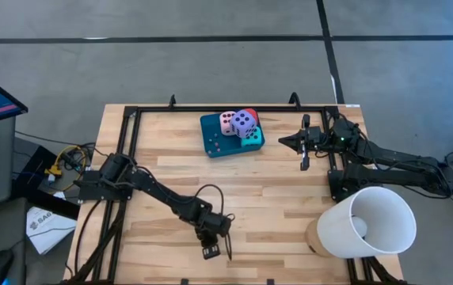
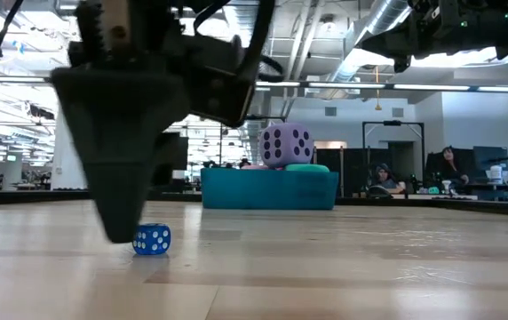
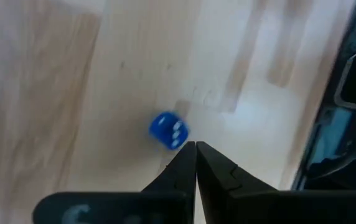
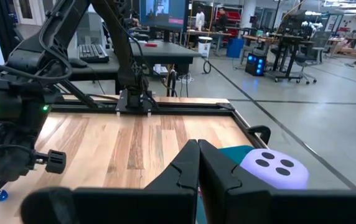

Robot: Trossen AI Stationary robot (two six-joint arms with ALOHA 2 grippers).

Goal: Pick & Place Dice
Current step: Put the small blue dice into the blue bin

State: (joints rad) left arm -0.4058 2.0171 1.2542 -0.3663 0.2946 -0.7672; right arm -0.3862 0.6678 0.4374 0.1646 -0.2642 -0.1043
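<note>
Left claw closed just beside a small blue die on the table

The left claw point(image 3: 195, 148) has its two dark fingers point(image 3: 173, 171) pressed together with no gap, tips meeting in a point and gripping nothing. Just beyond the tips, close but not between them, a small blue die point(image 3: 168, 130) with white pips rests on the pale wooden table point(image 3: 72, 93), tilted so that a corner faces the camera and slightly blurred. Along one edge of the picture runs a dark metal frame point(image 3: 346, 112), its surface shiny, at the table's border.
</note>
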